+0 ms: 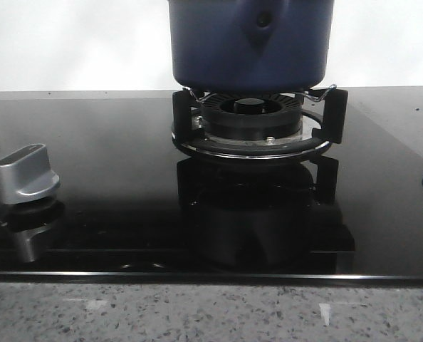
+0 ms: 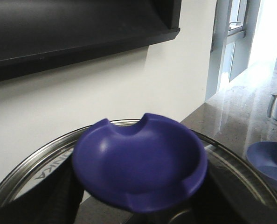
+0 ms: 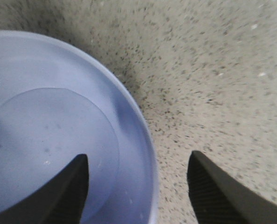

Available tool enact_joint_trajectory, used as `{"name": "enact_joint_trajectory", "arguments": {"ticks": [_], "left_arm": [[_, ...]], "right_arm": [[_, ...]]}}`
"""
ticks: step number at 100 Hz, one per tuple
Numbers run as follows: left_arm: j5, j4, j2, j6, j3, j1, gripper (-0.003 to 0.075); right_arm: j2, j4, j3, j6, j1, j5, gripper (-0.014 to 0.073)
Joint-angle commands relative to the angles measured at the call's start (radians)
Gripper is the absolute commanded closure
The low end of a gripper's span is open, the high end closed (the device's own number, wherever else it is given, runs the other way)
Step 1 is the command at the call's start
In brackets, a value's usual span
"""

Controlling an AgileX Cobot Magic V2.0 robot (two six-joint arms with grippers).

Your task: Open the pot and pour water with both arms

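Two grippers showed only in their own wrist views. The left gripper [image 2: 138, 212] had its dark fingers [image 2: 50, 200] on either side of a blue lid knob [image 2: 141, 161], apparently closed on its stem, though the contact itself was hidden beneath the knob. Under the knob lay a round lid with a steel rim [image 2: 45, 156], a white wall behind it. The right gripper [image 3: 138, 186] had its jaws spread wide, holding nothing, above the edge of a pale blue bowl [image 3: 59, 116] on a speckled counter [image 3: 213, 70]. One finger [image 3: 68, 191] hung over the bowl, the other over the counter.

From the front, the dark blue pot [image 1: 251, 46] sat on the black burner grate [image 1: 258, 121] of a glossy stove, a silver control knob [image 1: 26, 174] well apart at the left.

Judging by this, the lid-opening step was in hand. Next would likely come lifting the lid clear, then gripping the bowl with the right gripper and bringing it to the pot for pouring.
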Motion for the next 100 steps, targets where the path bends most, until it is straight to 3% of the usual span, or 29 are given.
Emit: {"name": "enact_joint_trajectory", "arguments": {"ticks": [1, 26, 47, 66, 100], "left_arm": [[0.011, -0.092, -0.052, -0.013, -0.04, 0.001, 0.0499], [0.011, -0.09, -0.052, -0.013, -0.04, 0.001, 0.0499], [0.007, -0.09, -0.052, -0.013, -0.04, 0.001, 0.0499], [0.007, -0.084, -0.052, -0.013, -0.04, 0.001, 0.0499], [0.005, -0.083, -0.052, -0.013, -0.04, 0.001, 0.0499]], "right_arm": [[0.002, 0.0, -0.034, 0.0, -0.008, -0.034, 0.0235], [0.028, 0.0, -0.036, 0.0, -0.014, -0.03, 0.0669], [0.025, 0.032, -0.084, 0.0, -0.016, 0.01, 0.0666], [0.025, 0.103, -0.242, -0.015, -0.004, 0.113, 0.0656], [0.029, 0.109, -0.543, -0.015, 0.174, 0.172, 0.0656]]}}
